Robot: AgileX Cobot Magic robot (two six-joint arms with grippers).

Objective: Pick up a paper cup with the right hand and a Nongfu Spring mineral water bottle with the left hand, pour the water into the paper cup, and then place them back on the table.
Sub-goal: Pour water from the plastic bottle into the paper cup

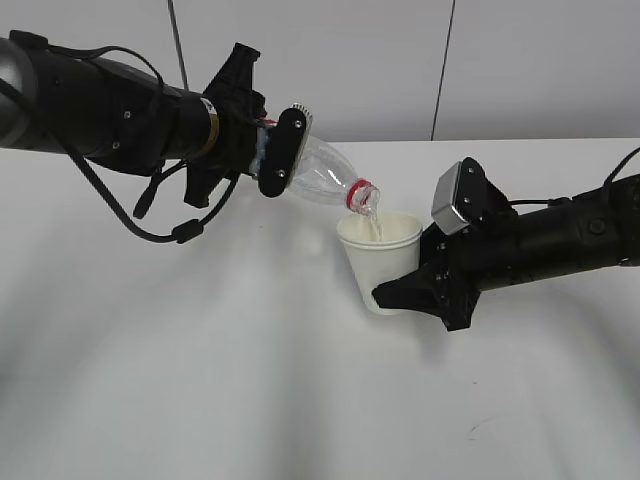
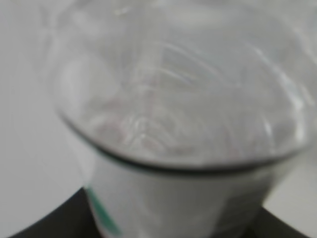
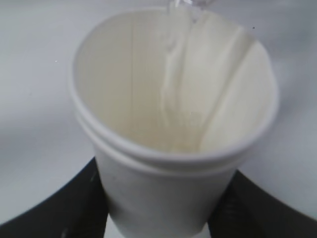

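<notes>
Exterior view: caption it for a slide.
Left hand tips the bottle, pouring water into the paper cup held by the right hand.

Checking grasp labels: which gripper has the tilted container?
The left hand: its Nongfu Spring mineral water bottle is tipped mouth-down, pouring. The right hand holds the paper cup upright.

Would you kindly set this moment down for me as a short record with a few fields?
stage: pouring under way
left hand: grips the Nongfu Spring mineral water bottle, tilted mouth-down towards the cup
right hand: holds the paper cup upright
water: streaming into the cup
table: white; whether the cup rests on it cannot be told
</notes>
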